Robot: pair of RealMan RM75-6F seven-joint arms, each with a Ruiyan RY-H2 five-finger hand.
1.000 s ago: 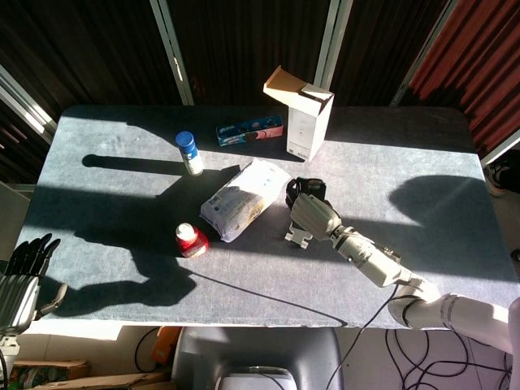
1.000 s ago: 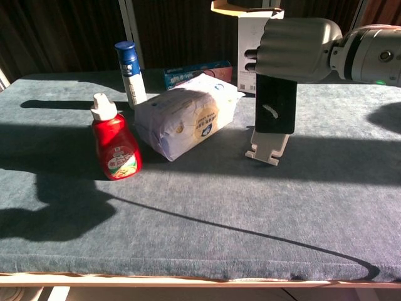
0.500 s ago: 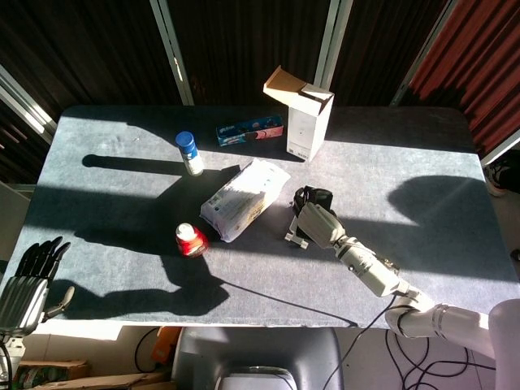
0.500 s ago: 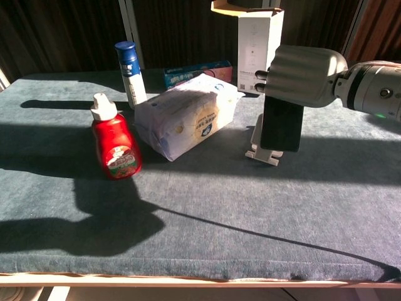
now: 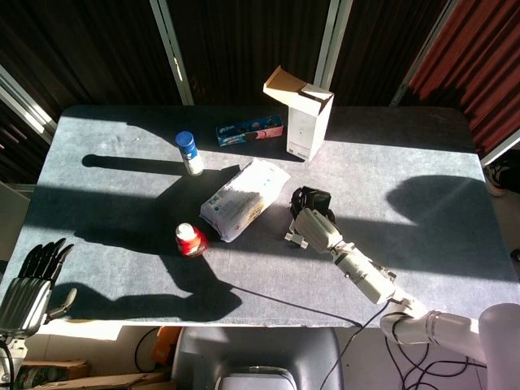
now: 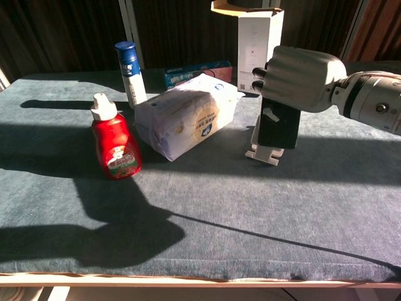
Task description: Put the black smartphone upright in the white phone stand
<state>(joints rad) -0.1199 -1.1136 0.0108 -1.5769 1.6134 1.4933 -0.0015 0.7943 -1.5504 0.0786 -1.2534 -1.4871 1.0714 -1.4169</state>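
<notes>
Grasping the top of the phone (image 6: 279, 129), the right hand (image 6: 299, 78) keeps it upright, its lower edge not yet in the white stand (image 6: 262, 152), right of the white bag (image 6: 187, 115). The left hand (image 5: 26, 280) hangs off the table's (image 5: 439, 252) left corner, fingers straight, holding nothing.

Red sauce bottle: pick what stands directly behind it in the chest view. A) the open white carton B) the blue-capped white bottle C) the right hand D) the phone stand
B: in the chest view the blue-capped white bottle rises just behind the red sauce bottle.
</notes>
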